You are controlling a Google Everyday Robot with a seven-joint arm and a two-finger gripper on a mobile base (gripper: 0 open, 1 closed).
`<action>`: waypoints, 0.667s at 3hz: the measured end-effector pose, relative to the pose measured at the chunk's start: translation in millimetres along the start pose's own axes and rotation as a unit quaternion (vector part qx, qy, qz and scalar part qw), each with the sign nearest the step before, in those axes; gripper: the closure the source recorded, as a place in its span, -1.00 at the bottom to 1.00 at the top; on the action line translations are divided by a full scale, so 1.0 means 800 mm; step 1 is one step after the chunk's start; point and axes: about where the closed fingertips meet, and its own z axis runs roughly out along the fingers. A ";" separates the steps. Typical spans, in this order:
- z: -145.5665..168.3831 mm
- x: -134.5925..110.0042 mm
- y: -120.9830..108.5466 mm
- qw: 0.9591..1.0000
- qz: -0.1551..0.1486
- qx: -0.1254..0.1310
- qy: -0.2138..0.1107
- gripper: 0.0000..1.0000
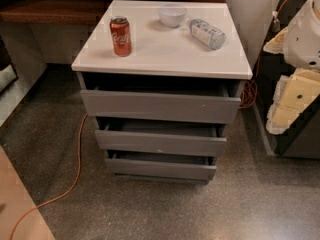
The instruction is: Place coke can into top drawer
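Coke can [120, 36]: one, on cabinet [165, 59] | drawers [160, 143]: three, top drawer [160, 106] ajar | gripper [291, 105]: far right, state unclear

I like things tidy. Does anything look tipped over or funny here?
Yes: the clear bottle lies on its side, right of the white bowl, while the coke can stands upright. The top drawer is slightly ajar. The gripper hangs at the right edge, off the cabinet.

Glossy metal coke can [120, 36], matt grey top drawer [160, 108], cream plastic hand [292, 104] at rt edge.
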 end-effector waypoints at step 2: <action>0.017 -0.010 0.004 1.000 -0.019 0.002 -0.015 -1.00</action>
